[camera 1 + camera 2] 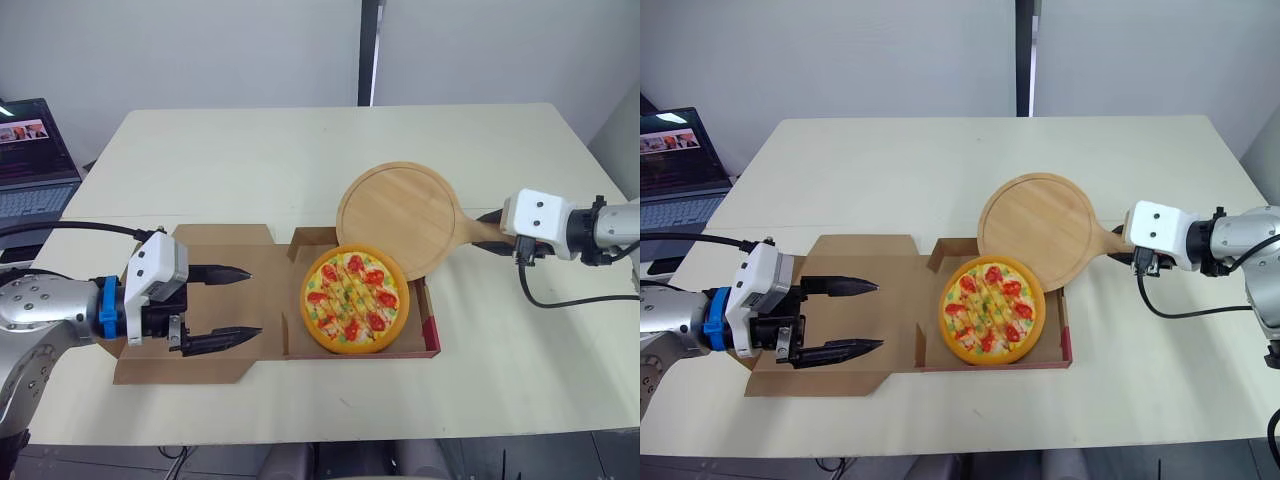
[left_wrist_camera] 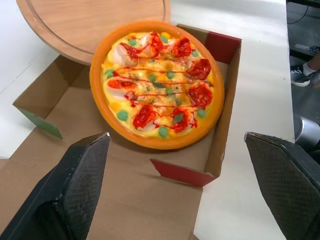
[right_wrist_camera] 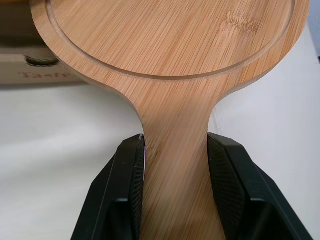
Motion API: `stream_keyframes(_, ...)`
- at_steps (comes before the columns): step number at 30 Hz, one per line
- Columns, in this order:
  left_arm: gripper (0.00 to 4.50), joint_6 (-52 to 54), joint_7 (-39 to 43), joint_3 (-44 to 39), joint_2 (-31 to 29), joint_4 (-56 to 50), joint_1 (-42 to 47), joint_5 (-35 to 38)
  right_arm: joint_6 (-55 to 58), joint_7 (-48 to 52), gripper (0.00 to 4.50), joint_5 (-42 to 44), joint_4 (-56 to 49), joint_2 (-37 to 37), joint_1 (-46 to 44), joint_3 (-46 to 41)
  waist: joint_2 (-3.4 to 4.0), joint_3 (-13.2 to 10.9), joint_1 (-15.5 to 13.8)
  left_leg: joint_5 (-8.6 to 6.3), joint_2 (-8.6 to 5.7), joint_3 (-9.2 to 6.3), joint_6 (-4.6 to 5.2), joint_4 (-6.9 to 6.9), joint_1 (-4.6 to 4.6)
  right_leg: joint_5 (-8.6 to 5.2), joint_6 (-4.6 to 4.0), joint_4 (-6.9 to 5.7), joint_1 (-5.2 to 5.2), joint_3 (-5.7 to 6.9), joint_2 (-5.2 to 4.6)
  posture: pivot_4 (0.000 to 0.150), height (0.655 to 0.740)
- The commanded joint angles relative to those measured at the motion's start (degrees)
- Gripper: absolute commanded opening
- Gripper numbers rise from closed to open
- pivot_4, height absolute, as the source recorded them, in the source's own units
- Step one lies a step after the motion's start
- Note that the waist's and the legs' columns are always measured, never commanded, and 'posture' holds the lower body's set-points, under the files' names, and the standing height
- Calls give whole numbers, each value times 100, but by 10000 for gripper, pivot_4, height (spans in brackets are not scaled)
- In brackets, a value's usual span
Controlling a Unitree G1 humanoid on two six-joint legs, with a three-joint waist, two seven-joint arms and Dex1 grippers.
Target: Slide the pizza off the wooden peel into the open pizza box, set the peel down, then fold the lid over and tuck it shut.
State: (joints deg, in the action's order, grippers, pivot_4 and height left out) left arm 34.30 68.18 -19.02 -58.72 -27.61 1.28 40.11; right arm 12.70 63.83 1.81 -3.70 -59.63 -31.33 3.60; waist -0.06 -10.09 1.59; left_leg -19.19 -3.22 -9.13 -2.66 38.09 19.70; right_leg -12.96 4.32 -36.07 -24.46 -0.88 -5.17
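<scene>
We judge the first step nearly done. The pizza (image 1: 354,299) lies mostly inside the tray of the pizza box (image 1: 432,335), and its far right rim still rests on the wooden peel (image 1: 400,212). It fills most of the tray and sits close to the wall farthest from the lid (image 1: 268,292).

The rest is not yet done. The peel has to be set down on the table (image 1: 250,150), and the lid has to be folded over and tucked. The lid lies open and flat on the table, joined to the box on the robot's left side, with its tuck flaps spread.

The right end effector (image 3: 176,150) is clamped on the peel's handle, one black finger pressed to each side of the neck. That arm reaches in from the box's right side, roughly level. It holds the bare round blade over the box's far right corner, with the blade's near edge under the pizza's rim. We cannot tell whether the blade touches the box wall.

The left end effector (image 1: 252,301) hangs low over the open lid with its two fingers well apart and nothing between them. The fingers point across the lid toward the pizza, their tips short of the hinge fold. The wrist is turned so that one finger lies nearer the box's far edge and the other nearer its front edge.
</scene>
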Motion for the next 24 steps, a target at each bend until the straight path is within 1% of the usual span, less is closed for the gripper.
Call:
stream_keyframes(1,45000,-113,-9,4,3,-113,93,32,-188,-190,15791,-50,62,-75,-332,-292,0,0,1,0,0,0,0,0,0,1,-1,0,0,0,0,1500,7400)
stream_keyframes(6,45000,-85,-34,75,57,-156,140,100,-111,-261,15791,-6,255,-115,-436,-461,0,0,4,0,0,1,0,0,0,2,-3,0,-1,-1,0,1500,7400)
stream_keyframes(13,45000,6,-32,79,109,-143,306,255,522,-292,15791,412,119,-202,-58,-1079,0,0,-5,0,0,0,0,1,2,4,-5,0,-1,0,0,1500,7400)
stream_keyframes(18,45000,219,-324,240,303,-311,755,622,1638,-555,15791,903,-546,-52,947,-2012,0,0,-53,0,-1,-4,0,5,6,6,-6,-2,0,3,0,1500,7400)
stream_keyframes(21,45000,336,-602,461,451,-457,1137,741,2427,-871,15790,1242,-1113,265,1627,-2635,0,1,-70,0,-1,-4,0,10,6,9,-6,-6,0,1,0,1500,7400)
stream_keyframes(24,45000,509,-998,803,780,-608,1655,955,3060,-1303,15789,1413,-1652,713,2324,-3208,3,2,-115,0,-3,-1,0,19,4,12,-4,-15,1,-4,0,1500,7400)
